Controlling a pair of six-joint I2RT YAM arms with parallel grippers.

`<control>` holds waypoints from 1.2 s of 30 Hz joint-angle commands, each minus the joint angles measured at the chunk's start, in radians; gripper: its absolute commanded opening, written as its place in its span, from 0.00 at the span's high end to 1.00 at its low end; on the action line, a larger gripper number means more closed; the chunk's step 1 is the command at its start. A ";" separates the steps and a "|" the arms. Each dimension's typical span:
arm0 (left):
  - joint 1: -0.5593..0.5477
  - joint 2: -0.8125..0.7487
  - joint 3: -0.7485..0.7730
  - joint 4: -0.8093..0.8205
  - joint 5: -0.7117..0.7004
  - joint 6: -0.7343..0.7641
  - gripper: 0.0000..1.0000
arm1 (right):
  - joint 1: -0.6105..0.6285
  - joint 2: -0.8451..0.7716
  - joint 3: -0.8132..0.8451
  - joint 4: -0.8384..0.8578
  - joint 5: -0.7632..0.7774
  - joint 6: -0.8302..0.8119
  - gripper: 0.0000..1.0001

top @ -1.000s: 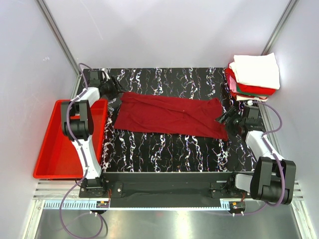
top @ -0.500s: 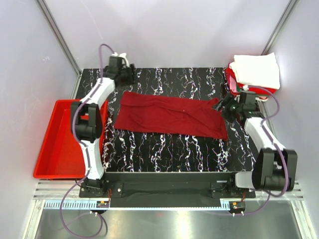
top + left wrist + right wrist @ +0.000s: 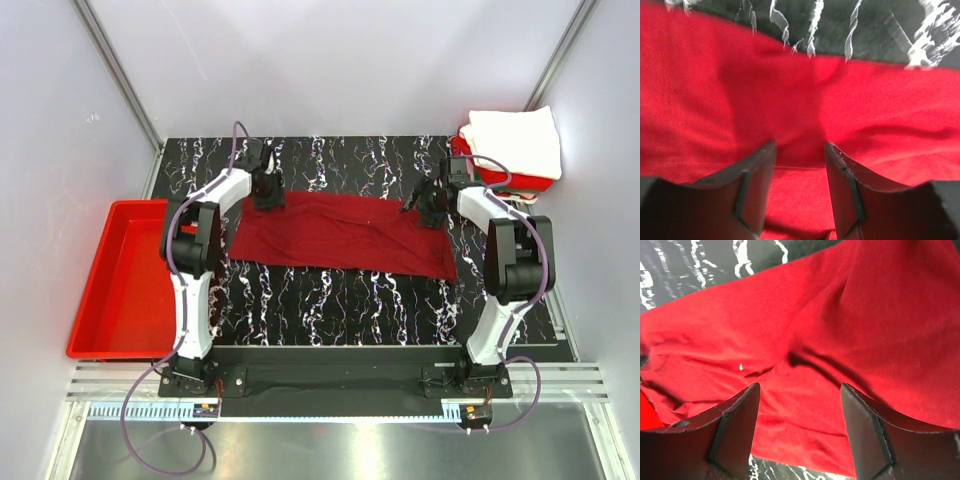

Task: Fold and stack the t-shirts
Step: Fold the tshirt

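A dark maroon-red t-shirt (image 3: 340, 232) lies flat as a long strip across the black marbled table. My left gripper (image 3: 268, 196) is open just above the shirt's far left corner; in the left wrist view (image 3: 800, 150) its jaws stand apart over red cloth (image 3: 730, 100). My right gripper (image 3: 428, 204) is open above the shirt's far right corner; in the right wrist view (image 3: 800, 390) its jaws stand wide apart over the cloth (image 3: 840, 315). A stack of folded t-shirts (image 3: 512, 148), white on top with red and green below, sits at the far right.
A rigid red plastic tray (image 3: 125, 285) stands off the table's left side. The black marbled table (image 3: 340, 300) ends at a metal rail along the front. Grey walls close in the back and sides.
Both arms swung from the table's sides to the far edge of the shirt. The left gripper came down on the far left corner, the right on the far right corner. The shirt has not moved.
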 commanded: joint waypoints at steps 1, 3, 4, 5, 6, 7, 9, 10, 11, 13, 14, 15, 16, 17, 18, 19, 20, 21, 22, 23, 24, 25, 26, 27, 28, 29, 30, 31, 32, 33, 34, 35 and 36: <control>-0.011 -0.161 -0.134 -0.007 -0.027 -0.064 0.50 | -0.003 0.044 0.105 -0.037 0.008 -0.048 0.28; -0.011 -0.222 -0.197 0.012 -0.018 -0.082 0.50 | -0.002 0.087 0.159 -0.053 0.008 -0.074 0.28; -0.011 -0.275 -0.240 0.007 -0.010 -0.084 0.50 | -0.003 0.099 0.173 -0.070 0.006 -0.083 0.29; -0.013 -0.300 -0.265 0.001 -0.003 -0.087 0.50 | -0.002 0.120 0.184 -0.071 0.003 -0.094 0.29; -0.013 -0.324 -0.283 -0.005 0.001 -0.086 0.49 | -0.003 0.128 0.199 -0.076 0.003 -0.100 0.30; -0.014 -0.373 -0.303 -0.011 0.005 -0.086 0.49 | 0.000 0.131 0.202 -0.082 -0.003 -0.102 0.32; -0.014 -0.418 -0.355 -0.030 0.008 -0.080 0.49 | 0.003 0.136 0.198 -0.082 -0.011 -0.109 0.36; -0.013 -0.461 -0.371 -0.036 0.013 -0.080 0.49 | 0.007 0.133 0.191 -0.076 -0.011 -0.111 0.37; -0.013 -0.479 -0.383 -0.048 0.017 -0.076 0.48 | 0.012 0.127 0.184 -0.074 -0.012 -0.111 0.38; -0.013 -0.527 -0.403 -0.076 0.022 -0.061 0.48 | 0.021 0.124 0.167 -0.068 -0.009 -0.114 0.38; -0.013 -0.541 -0.406 -0.086 0.024 -0.057 0.48 | 0.029 0.127 0.164 -0.068 -0.009 -0.114 0.38; -0.013 -0.556 -0.415 -0.096 0.024 -0.044 0.48 | 0.035 0.130 0.159 -0.068 -0.008 -0.115 0.38; -0.013 -0.587 -0.419 -0.115 0.019 -0.040 0.48 | 0.040 0.131 0.158 -0.067 -0.006 -0.118 0.38; -0.013 -0.605 -0.431 -0.120 0.018 -0.037 0.48 | 0.050 0.137 0.158 -0.065 -0.002 -0.120 0.38; -0.013 -0.643 -0.454 -0.125 0.019 -0.030 0.48 | 0.055 0.145 0.158 -0.067 0.008 -0.125 0.39; -0.013 -0.664 -0.466 -0.128 0.022 -0.029 0.48 | 0.060 0.145 0.158 -0.070 0.012 -0.126 0.39; -0.013 -0.680 -0.478 -0.131 0.022 -0.026 0.48 | 0.066 0.151 0.159 -0.068 0.014 -0.126 0.40; -0.013 -0.699 -0.492 -0.133 0.025 -0.017 0.48 | 0.070 0.157 0.158 -0.068 0.017 -0.128 0.41; -0.013 -0.732 -0.520 -0.137 0.024 -0.011 0.48 | 0.072 0.162 0.159 -0.070 0.020 -0.128 0.41; -0.013 -0.748 -0.532 -0.139 0.021 -0.009 0.48 | 0.073 0.168 0.159 -0.070 0.022 -0.129 0.43; -0.013 -0.763 -0.552 -0.137 0.022 0.000 0.48 | 0.075 0.169 0.158 -0.068 0.023 -0.129 0.46; -0.011 -0.788 -0.566 -0.136 0.021 0.006 0.48 | 0.075 0.171 0.159 -0.068 0.026 -0.129 0.52; -0.013 -0.799 -0.593 -0.137 0.016 0.009 0.48 | 0.076 0.170 0.158 -0.074 0.032 -0.131 0.60; -0.011 -0.808 -0.606 -0.136 0.011 0.014 0.48 | 0.076 0.166 0.158 -0.074 0.038 -0.132 0.65; -0.011 -0.826 -0.618 -0.130 0.013 0.019 0.48 | 0.078 0.165 0.158 -0.077 0.038 -0.132 0.74; -0.011 -0.832 -0.645 -0.125 0.013 0.022 0.48 | 0.080 0.160 0.158 -0.080 0.040 -0.135 0.77; -0.011 -0.839 -0.656 -0.120 0.011 0.026 0.48 | 0.078 0.159 0.161 -0.088 0.040 -0.138 0.82; -0.011 -0.845 -0.667 -0.111 0.011 0.029 0.48 | 0.081 0.157 0.164 -0.093 0.038 -0.141 0.91; -0.011 -0.845 -0.678 -0.111 0.011 0.031 0.48 | 0.083 0.151 0.167 -0.097 0.038 -0.141 0.96; -0.011 -0.846 -0.682 -0.111 0.010 0.032 0.48 | 0.087 0.147 0.168 -0.106 0.038 -0.141 0.99; -0.011 -0.846 -0.685 -0.105 0.010 0.034 0.48 | 0.093 0.139 0.168 -0.114 0.038 -0.138 1.00; -0.011 -0.846 -0.688 -0.100 0.013 0.034 0.48 | 0.099 0.119 0.167 -0.120 0.043 -0.135 1.00; -0.011 -0.846 -0.693 -0.100 0.013 0.036 0.48 | 0.110 0.107 0.159 -0.128 0.055 -0.125 1.00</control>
